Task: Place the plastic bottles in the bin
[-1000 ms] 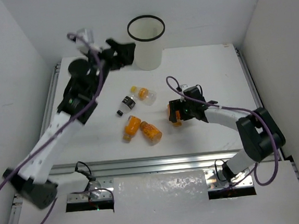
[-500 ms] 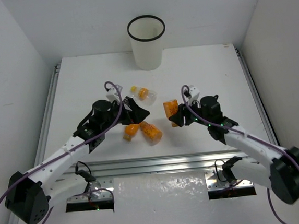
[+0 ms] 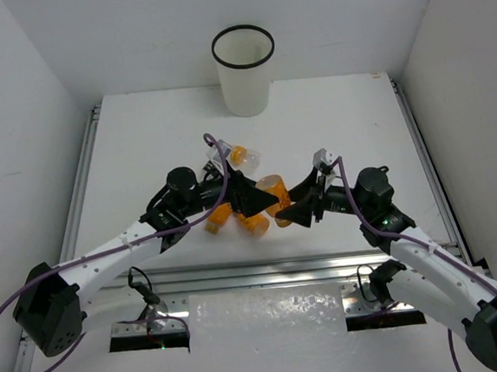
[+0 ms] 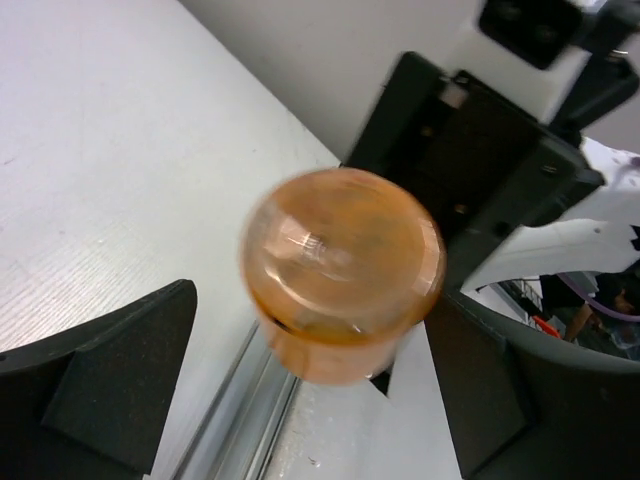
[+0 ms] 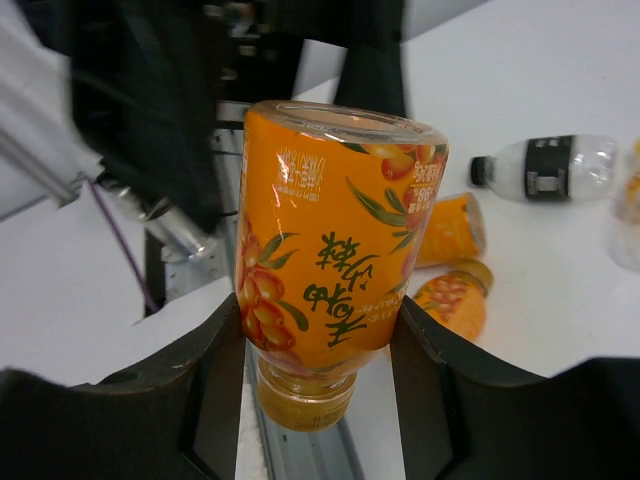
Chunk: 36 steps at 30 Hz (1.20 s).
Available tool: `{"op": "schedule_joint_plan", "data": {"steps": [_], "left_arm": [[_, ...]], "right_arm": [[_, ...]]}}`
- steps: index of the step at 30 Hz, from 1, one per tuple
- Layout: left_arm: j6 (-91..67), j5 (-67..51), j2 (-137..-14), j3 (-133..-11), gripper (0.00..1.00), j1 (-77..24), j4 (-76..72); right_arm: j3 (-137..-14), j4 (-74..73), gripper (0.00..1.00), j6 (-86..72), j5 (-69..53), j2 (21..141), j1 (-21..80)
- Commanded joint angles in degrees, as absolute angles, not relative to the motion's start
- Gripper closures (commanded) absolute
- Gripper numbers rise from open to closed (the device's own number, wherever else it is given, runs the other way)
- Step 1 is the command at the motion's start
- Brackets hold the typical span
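White table (image 3: 140, 143): bin (image 3: 246, 86) standing at back, plastic bottles (image 3: 244, 158) lying mid-table.

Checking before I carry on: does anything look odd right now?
Yes: the right gripper holds an orange bottle near its cap at mid-table, its base between the fingers of the open left gripper, far short of the bin. It looks like a handover rather than a drop-off.

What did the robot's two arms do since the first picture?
The right hand closed on an orange bottle, lifted it off the table and carried it toward the middle. The left arm swung back from the bin, and its open left hand now sits by that bottle without gripping it. The bin and the other bottles on the table stayed put.
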<state>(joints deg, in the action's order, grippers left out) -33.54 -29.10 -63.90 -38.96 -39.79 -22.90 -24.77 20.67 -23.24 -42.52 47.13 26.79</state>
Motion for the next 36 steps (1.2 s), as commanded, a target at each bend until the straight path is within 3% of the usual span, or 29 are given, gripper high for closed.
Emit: {"op": "schedule_joint_plan", "data": {"steps": [1,4,5,6,7,8,9,11,13,14,17,18,21,31,33,35,36], "left_arm": [[-33.4,-29.44,-66.62,-42.1,0.09,-40.6,-26.28],[-33.49,-29.18,-67.59,-42.45,0.2,-41.39,-26.98],[-33.4,-29.35,-67.59,-42.63,0.42,-41.48,-27.77],[-33.31,-29.27,-67.5,-42.97,0.56,-41.57,-28.21],[-33.22,-29.09,-67.5,-44.11,0.84,-41.57,-28.3],[-33.05,-28.48,-67.59,-44.99,0.95,-41.57,-27.87],[-32.44,-27.61,-67.5,-45.87,1.0,-41.57,-27.25],[-31.65,-24.46,-67.5,-48.06,1.0,-41.57,-26.19],[-30.24,-20.76,-67.41,-49.65,1.0,-41.48,-24.45],[-29.63,-13.09,-67.59,-52.7,1.0,-41.48,-22.26],[-25.34,8.69,-71.17,-62.79,1.0,-41.14,-11.27],[-24.09,12.7,-72.58,-65.28,1.0,-40.78,-10.03],[-20.57,15.3,-80.13,-75.64,1.0,-35.79,-9.41],[-14.33,8.98,-121.87,-129.31,1.0,-20.49,-1.93],[-13.8,6.34,-128.57,-133.84,1.0,-19.6,-5.94],[-12.92,6.15,-132.0,-136.05,0.93,-19.51,-10.17],[-12.75,7.11,-132.79,-136.58,0.84,-19.51,-14.28]], "right_arm": [[-24.34,28.21,0.66,-25.22,-48.34,45.36,26.98],[-25.22,28.21,0.66,-25.05,-48.86,45.79,26.98],[-25.31,28.21,0.65,-25.05,-49.56,45.97,26.98],[-25.49,28.21,0.62,-24.96,-49.66,46.05,26.98],[-25.31,28.39,0.49,-24.61,-48.96,46.05,26.98],[-24.88,28.65,0.48,-24.7,-48.52,45.88,26.98],[-24.53,28.74,0.15,-24.87,-47.82,45.7,26.98],[-24.0,27.17,0.01,-23.65,-45.02,44.74,27.07],[-24.78,23.49,0.01,-21.64,-39.58,44.3,26.89],[-25.57,16.77,0.01,-20.75,-35.11,43.69,26.89],[-26.72,4.8,0.01,-20.47,-10.62,40.8,26.81],[-27.24,1.88,0.01,-22.48,2.59,40.17,26.81],[-28.12,-9.38,0.01,-27.49,19.54,38.06,26.81],[-29.88,-17.91,0.01,-25.4,14.76,35.33,26.81],[-30.93,-19.5,0.01,-25.31,15.73,35.33,26.81],[-31.03,-20.48,0.01,-25.92,15.12,35.07,26.81],[-30.33,-19.0,0.01,-25.93,14.25,34.72,26.81]]}}
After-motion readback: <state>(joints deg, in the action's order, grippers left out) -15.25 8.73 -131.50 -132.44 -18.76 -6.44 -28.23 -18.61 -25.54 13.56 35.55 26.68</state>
